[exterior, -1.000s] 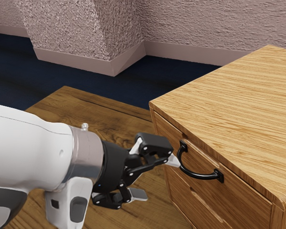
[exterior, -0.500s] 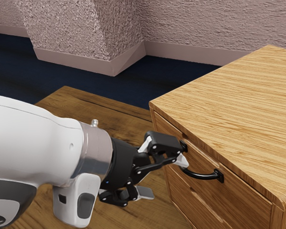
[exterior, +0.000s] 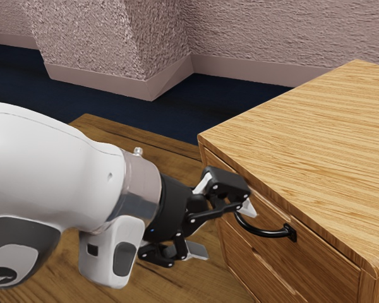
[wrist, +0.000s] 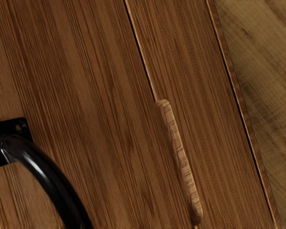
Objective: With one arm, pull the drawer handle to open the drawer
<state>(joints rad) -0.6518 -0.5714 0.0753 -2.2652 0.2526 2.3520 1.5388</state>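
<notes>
The drawer handle [exterior: 265, 231] is a black curved bar on the top drawer [exterior: 322, 255] of a wooden cabinet [exterior: 316, 126], at the exterior view's right. Its long axis runs sideways along the drawer front, and the bar bows out and slightly down from the wood. One end sits on a small black plate with two screws, which shows in the wrist view.

The gripper [exterior: 225, 231] is right at the handle's other end, the one nearer the cabinet's left corner in the exterior view. Its jaws stand wide apart and grip nothing. The upper finger [exterior: 226, 183] covers that end of the bar, with its pale tip against or just beside it; which of the two I cannot tell. The lower finger [exterior: 192, 252] hangs well below, close to the table [exterior: 114, 136].

The drawer front looks flush with the lower drawer [exterior: 252, 271] beneath it, a thin dark seam between them. The lower front carries a wooden pull [wrist: 178, 157] lying parallel to that seam.

The arm [exterior: 44, 170] comes in from the exterior view's left, over the tabletop in front of the cabinet. The table's far edge lies behind the arm, with dark blue floor [exterior: 82, 101] beyond.
</notes>
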